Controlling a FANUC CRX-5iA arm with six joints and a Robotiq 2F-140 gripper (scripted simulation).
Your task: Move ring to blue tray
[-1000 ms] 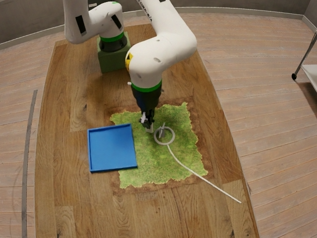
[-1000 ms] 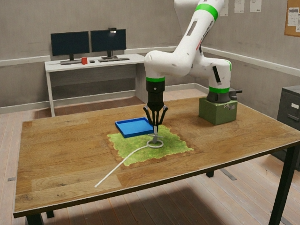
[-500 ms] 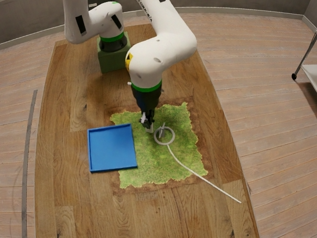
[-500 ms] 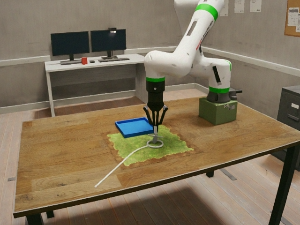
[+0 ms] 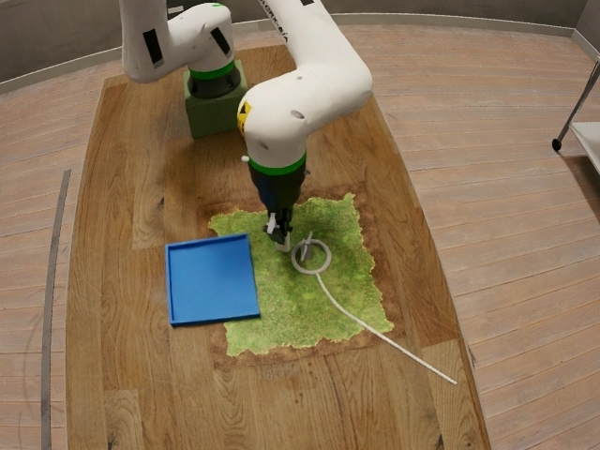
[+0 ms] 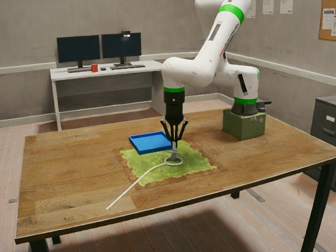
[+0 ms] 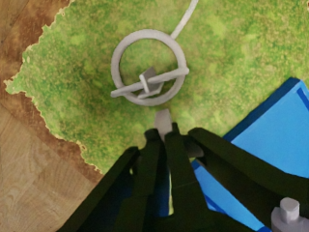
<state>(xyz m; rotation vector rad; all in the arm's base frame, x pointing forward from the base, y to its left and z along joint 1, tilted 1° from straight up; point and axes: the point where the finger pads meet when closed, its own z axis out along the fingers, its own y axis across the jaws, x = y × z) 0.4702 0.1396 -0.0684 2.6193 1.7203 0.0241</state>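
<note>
Around the stake (image 5: 307, 249) (image 6: 173, 155) (image 7: 151, 82), ring (image 5: 295, 267) (image 6: 173, 164) (image 7: 116, 63) unlifted | end effector (image 5: 279, 242) (image 6: 174, 145) (image 7: 165, 120) closed, empty | risk: lifting ring tilted could snag the crossbar (image 6: 177, 152) (image 7: 169, 76)

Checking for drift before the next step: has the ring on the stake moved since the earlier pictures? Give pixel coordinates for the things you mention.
No: the light grey round ring (image 5: 327, 267) (image 6: 181, 163) (image 7: 116, 61) still encircles the grey stake (image 5: 307, 251) (image 6: 173, 156) (image 7: 154, 86), same spot beside the blue square tray (image 5: 213, 278) (image 6: 151, 143) (image 7: 280, 140).
</note>
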